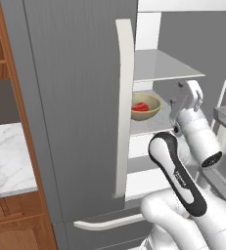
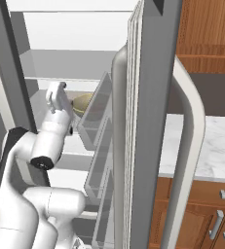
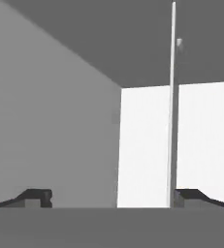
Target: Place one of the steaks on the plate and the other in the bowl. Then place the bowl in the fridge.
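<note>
Fridge (image 1: 75, 97) right door swung open; bowl (image 1: 151, 108) sits on the middle shelf (image 1: 156, 126), one steak (image 1: 140, 107) inside it, so chilling looks done. Claw (image 1: 192, 93) hovers just right of the bowl, fingers spread wide, holding nothing; likely let go. Plate not seen

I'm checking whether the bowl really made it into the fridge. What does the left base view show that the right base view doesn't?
Left base view alone: the steak lying in the bowl, and the drawer handle below. Both: the open door's bins, a marble counter, and the bowl on a fridge shelf, with the open gripper beside it.
</note>
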Robot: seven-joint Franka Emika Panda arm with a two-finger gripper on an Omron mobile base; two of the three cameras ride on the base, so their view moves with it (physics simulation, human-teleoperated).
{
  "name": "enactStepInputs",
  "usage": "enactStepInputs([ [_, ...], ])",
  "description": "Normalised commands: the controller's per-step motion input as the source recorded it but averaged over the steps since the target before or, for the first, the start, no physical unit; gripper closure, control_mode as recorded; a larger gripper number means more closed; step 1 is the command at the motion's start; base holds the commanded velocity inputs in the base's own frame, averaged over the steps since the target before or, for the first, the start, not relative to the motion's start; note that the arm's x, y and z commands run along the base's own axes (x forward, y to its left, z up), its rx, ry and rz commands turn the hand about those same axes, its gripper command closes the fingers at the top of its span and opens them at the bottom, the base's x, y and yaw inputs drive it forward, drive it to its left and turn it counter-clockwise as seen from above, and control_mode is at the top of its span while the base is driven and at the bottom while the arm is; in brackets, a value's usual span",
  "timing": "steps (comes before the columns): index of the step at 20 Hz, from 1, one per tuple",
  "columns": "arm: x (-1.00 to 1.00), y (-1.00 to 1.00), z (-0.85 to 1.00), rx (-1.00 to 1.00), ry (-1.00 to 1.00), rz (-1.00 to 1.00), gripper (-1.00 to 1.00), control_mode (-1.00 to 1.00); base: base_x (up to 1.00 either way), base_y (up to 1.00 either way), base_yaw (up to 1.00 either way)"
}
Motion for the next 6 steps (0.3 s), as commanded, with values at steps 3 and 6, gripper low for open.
enactStepInputs([
  [3, -0.88, 0.00, 1.00, 0.00, -0.30, 0.00, -1.00, -1.00, 0.00, 0.00, 0.00],
  [6, -1.00, 0.00, 1.00, -0.03, -0.20, 0.01, -1.00, -1.00, 0.00, 0.00, 0.00],
])
